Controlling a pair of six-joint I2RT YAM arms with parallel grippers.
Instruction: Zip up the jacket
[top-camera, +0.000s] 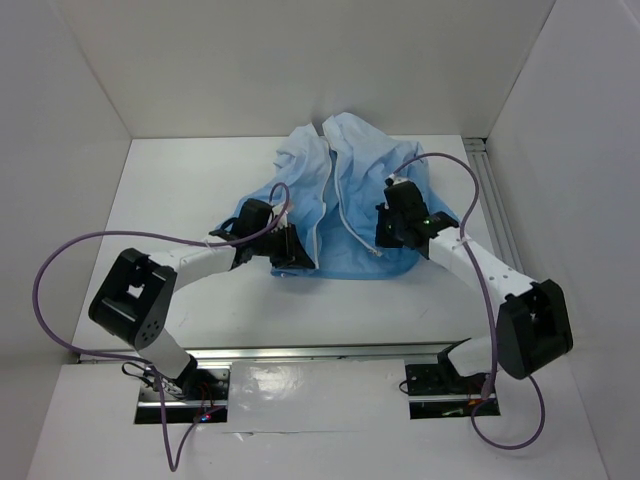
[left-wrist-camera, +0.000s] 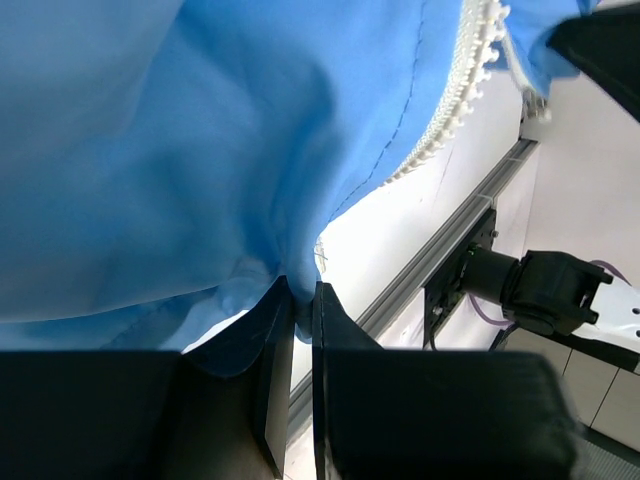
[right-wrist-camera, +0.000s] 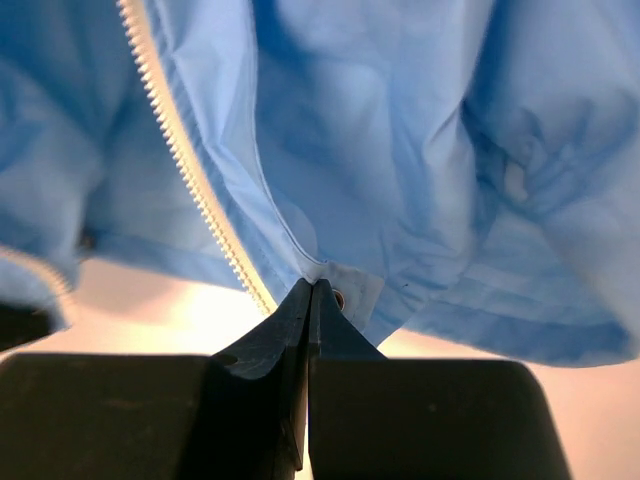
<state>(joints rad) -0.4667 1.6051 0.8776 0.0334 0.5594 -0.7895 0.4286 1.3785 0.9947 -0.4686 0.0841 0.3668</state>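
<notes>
The light-blue jacket (top-camera: 350, 190) lies crumpled at the middle back of the table, front open, with its pale zipper strip (top-camera: 338, 200) running down the middle. My left gripper (top-camera: 291, 252) is at the near left hem, shut on a fold of the blue fabric (left-wrist-camera: 297, 300). The toothed zipper edge (left-wrist-camera: 455, 105) hangs up and to the right of it. My right gripper (top-camera: 381, 238) is at the near right hem, shut on the jacket's bottom corner (right-wrist-camera: 313, 287), beside a whitish patch with a metal eyelet (right-wrist-camera: 338, 297). Zipper teeth (right-wrist-camera: 185, 165) run down to the left of those fingers.
A metal rail (top-camera: 497, 215) runs along the table's right side and another (top-camera: 320, 352) along the near edge. White walls close in the back and both sides. The right arm's body (left-wrist-camera: 545, 290) shows in the left wrist view beyond a rail (left-wrist-camera: 440, 255).
</notes>
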